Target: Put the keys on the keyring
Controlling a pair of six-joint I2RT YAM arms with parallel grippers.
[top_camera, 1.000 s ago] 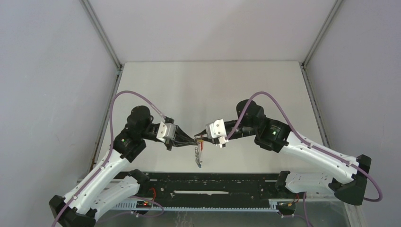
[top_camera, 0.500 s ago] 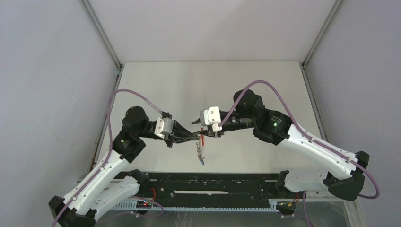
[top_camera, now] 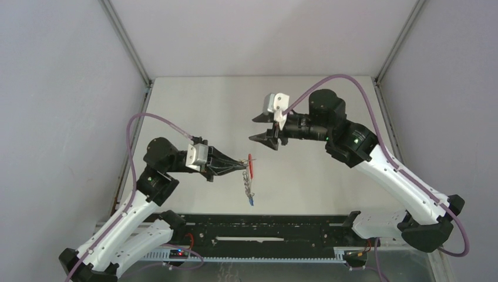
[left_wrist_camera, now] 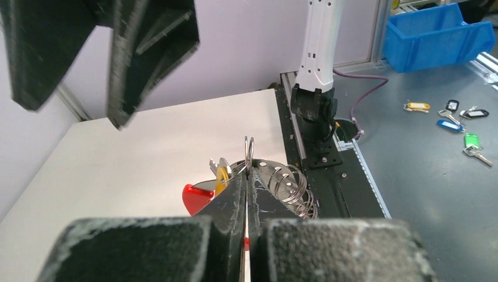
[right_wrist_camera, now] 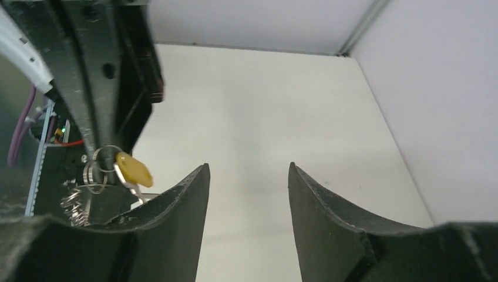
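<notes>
The left gripper [left_wrist_camera: 246, 183] has its fingers pressed together on a thin split ring of the keyring [top_camera: 249, 176], so the whole bunch hangs in the air just off the fingertips. The red tag [left_wrist_camera: 197, 198] sits right beside the fingers, the yellow key [right_wrist_camera: 134, 170] dangles from the ring just past them, and the chain of rings drops below with the blue key [top_camera: 251, 201] at its end. Both keys look to be hanging from the ring, but I judge the threading to be still under way. The next move probably calls for a second pinch if the yellow key is only part way round the coil. The right gripper [top_camera: 253, 129] hangs beyond and above the left fingers, well apart from them, its fingers spread wide and holding nothing. Under both lies the white table [top_camera: 205, 106], with a black rail [top_camera: 264, 226] along its near edge and plain grey walls [top_camera: 59, 88] around it. Off past the table stand a blue bin [left_wrist_camera: 437, 35] and some tagged keys [left_wrist_camera: 452, 113].
</notes>
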